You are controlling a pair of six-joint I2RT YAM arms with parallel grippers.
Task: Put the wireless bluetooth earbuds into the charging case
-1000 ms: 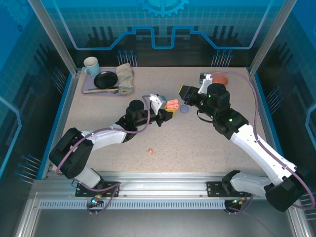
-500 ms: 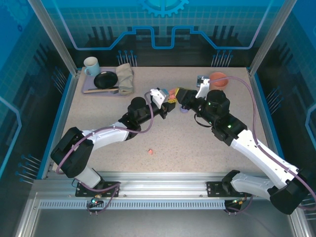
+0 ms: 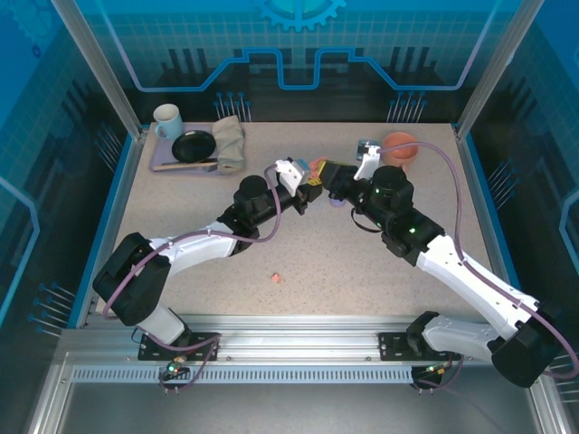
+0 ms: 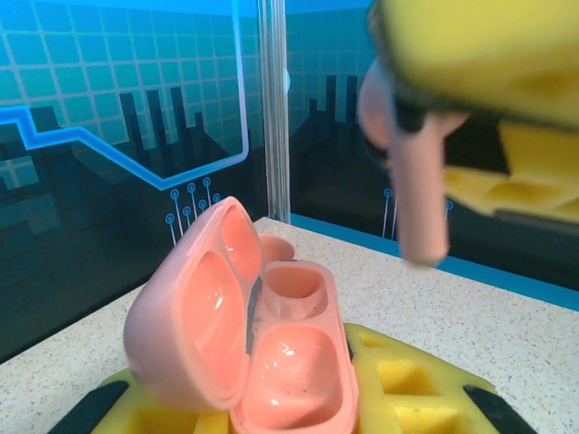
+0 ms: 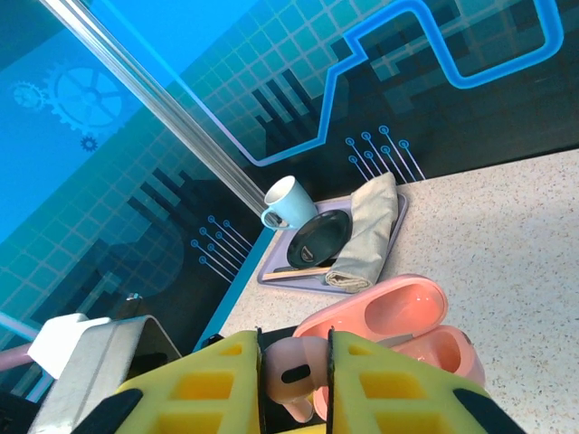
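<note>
The left gripper (image 3: 309,184) is clamping the salmon-pink plastic clamshell charging case (image 4: 271,348) between its yellow padded fingers (image 4: 407,398). It is holding the case above the speckled beige table (image 3: 362,271) with the lid hinged open and both inner wells exposed. The right gripper (image 3: 327,174) is pinching one salmon-pink plastic earbud (image 5: 288,369) between narrowly set yellow fingers (image 5: 194,389). It is holding the earbud near the open case without touching it; in the left wrist view the stem is pointing downward. A second small salmon-pink piece (image 3: 275,278) is lying near the front of the table, well apart from both grippers. A small lilac rounded object (image 3: 336,202) is resting just beside the right wrist. At the far left corner, a lilac tray (image 3: 163,166) is carrying a pale blue mug (image 3: 166,118), a black plate (image 3: 194,146) and a folded beige cloth (image 3: 230,143).
</note>
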